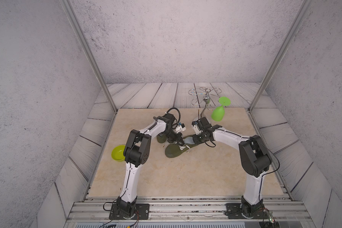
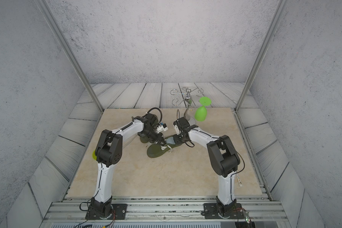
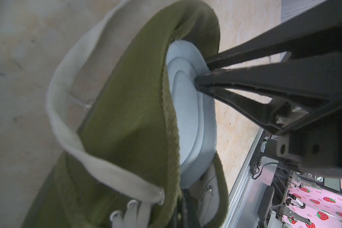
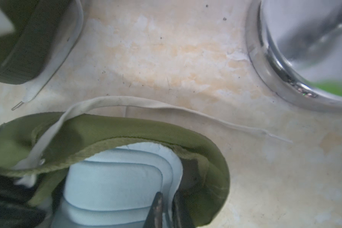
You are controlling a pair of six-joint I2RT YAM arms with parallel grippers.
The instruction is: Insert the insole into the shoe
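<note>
Insole [image 3: 190,118], pale blue, heel end showing in the opening of the olive shoe [image 1: 173,152], which lies mid-table on the beige table [image 1: 186,177], toe near-left, heel toward the right arm. Right gripper [image 4: 168,209] is nearly closed, pinching the insole's heel edge just inside the collar; left gripper [image 1: 179,141] is fully closed on the shoe's upper edge by the white laces [image 4: 126,103], fingertips mostly hidden. Second olive shoe [image 4: 28,39] sits just far-left of it, green bowl [image 1: 117,153] at the left edge, chrome rack [image 1: 206,96] with green glass [image 1: 218,113] far right.
</note>
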